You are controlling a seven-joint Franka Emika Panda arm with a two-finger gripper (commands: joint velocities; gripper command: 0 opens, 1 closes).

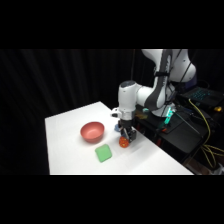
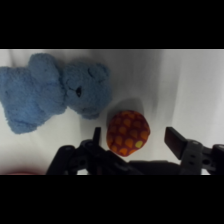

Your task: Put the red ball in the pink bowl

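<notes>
Ball: we judge the red ball [image 2: 128, 133] light, slightly squashy; grip its widest part.
Claw: gripper [image 2: 136, 140] spread, straddling it.

My arm [image 1: 150, 92]: glossy white rounded shells joined by dark grey joint bands, the wrist capped by a smooth white dome. A teal-green light glows near my base [image 1: 169, 114]. My gripper [image 2: 137, 139]: matte black linkage and two blunt, black, rectangular fingers [image 2: 176, 140].
</notes>
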